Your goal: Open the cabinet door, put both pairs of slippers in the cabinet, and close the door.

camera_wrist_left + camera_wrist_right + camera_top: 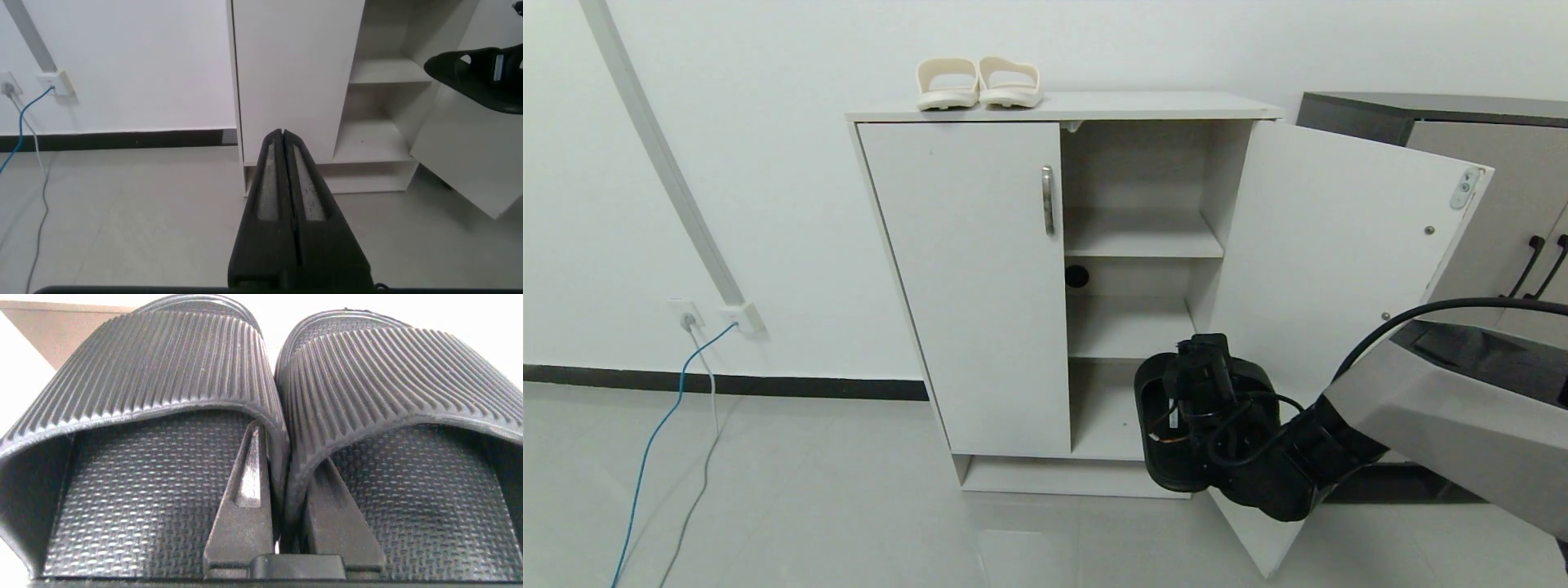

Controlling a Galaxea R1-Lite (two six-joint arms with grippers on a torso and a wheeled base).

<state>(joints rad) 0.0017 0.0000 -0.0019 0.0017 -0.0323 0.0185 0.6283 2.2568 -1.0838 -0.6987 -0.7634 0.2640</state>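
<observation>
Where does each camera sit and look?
Head view: on the robot's head, looking down at the cabinet, right door open; its right arm shows, holding the black slippers.
Left wrist view: on the left wrist, looking past the shut left gripper at the cabinet.
Right wrist view: on the right wrist, close on the right gripper clamping the black slippers.
Head and left wrist views share the cabinet and black slippers.

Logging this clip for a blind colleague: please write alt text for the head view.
The right gripper holds a pair of black slippers low in front of a white cabinet whose right door stands open. The left door is shut, and a pair of cream slippers sits on the cabinet top.
</observation>
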